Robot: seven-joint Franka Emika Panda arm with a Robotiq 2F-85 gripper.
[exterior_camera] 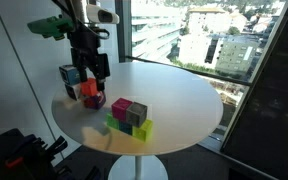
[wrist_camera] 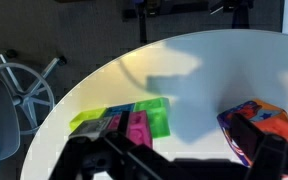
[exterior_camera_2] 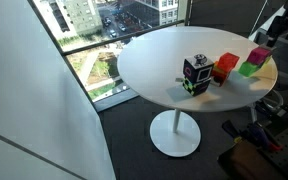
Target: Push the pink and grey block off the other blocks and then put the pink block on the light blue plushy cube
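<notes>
The pink block (wrist_camera: 139, 128) and the grey block (wrist_camera: 111, 126) sit touching, side by side, on top of the other blocks (wrist_camera: 157, 116), which are green, teal and yellow-green and lie flat on the bench (exterior_camera: 184, 95). In the wrist view the whole cluster is ahead of my claw (exterior_camera: 89, 72). The light blue plushy cube (exterior_camera: 68, 74), dark-patched, stands upright just beside my claw, on the side away from the blocks.

Robot arm (exterior_camera: 104, 14) with smooth white shell segments and darker joints. A bright green mount (exterior_camera: 50, 26) is fixed near the wrist. The gripper (exterior_camera: 90, 70) is black and boxy. In the wrist view its thick fingers (wrist_camera: 104, 162) show as matte black, blurred shapes.
</notes>
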